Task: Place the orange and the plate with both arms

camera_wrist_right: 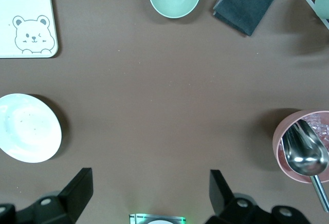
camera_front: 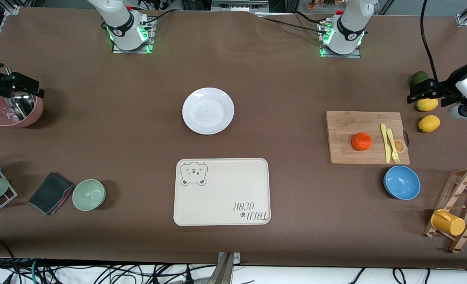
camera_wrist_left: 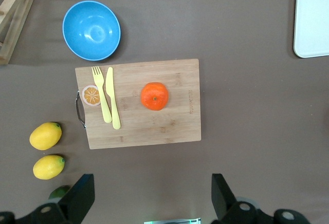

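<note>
The orange (camera_front: 361, 141) sits on a wooden cutting board (camera_front: 347, 130) toward the left arm's end of the table; it also shows in the left wrist view (camera_wrist_left: 154, 96). The white plate (camera_front: 208, 111) lies on the table mid-way between the arms, and shows in the right wrist view (camera_wrist_right: 28, 127). My left gripper (camera_front: 413, 94) is open and empty, up in the air over the lemons, away from the orange (camera_wrist_left: 152, 198). My right gripper (camera_front: 36, 90) is open and empty, in the air over a pink bowl, away from the plate (camera_wrist_right: 149, 196).
A beige bear tray (camera_front: 222, 192) lies nearer the camera than the plate. A yellow knife and fork (camera_front: 389, 142) lie on the board. Around it are a blue bowl (camera_front: 402, 182), two lemons (camera_front: 428, 123), an avocado (camera_front: 418, 77) and a wooden rack (camera_front: 460, 211). Toward the right arm's end are a green bowl (camera_front: 89, 194), a grey cloth (camera_front: 50, 193) and a pink bowl (camera_front: 14, 110).
</note>
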Motion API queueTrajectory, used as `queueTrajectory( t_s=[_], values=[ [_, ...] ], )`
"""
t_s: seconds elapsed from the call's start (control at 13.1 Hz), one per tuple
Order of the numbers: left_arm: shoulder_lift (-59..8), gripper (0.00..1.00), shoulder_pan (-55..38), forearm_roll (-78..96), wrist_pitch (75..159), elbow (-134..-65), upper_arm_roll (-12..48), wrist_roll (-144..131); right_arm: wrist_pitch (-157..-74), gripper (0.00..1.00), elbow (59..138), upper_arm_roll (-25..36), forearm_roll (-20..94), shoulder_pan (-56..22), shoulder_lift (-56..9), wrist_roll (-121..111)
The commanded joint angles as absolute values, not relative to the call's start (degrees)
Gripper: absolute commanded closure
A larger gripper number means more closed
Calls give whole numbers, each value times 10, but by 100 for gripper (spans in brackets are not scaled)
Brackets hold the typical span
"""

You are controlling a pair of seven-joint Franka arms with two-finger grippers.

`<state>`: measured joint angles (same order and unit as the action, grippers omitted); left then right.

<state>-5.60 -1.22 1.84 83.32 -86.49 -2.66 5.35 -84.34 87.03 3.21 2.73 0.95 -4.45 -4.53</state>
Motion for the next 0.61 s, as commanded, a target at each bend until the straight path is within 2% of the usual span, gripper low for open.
queueTrajectory(
  t_s=[0.0, 0.54],
  values=[
    [-64, 0, -16, 4, 820, -844, -27, 62, -840, 0, 865, 32, 27, 11, -45, -45],
    [-65, 0, -16, 4, 820, -844, -26, 62, -838, 0, 865, 32, 28, 11, -45, -46]
  ],
)
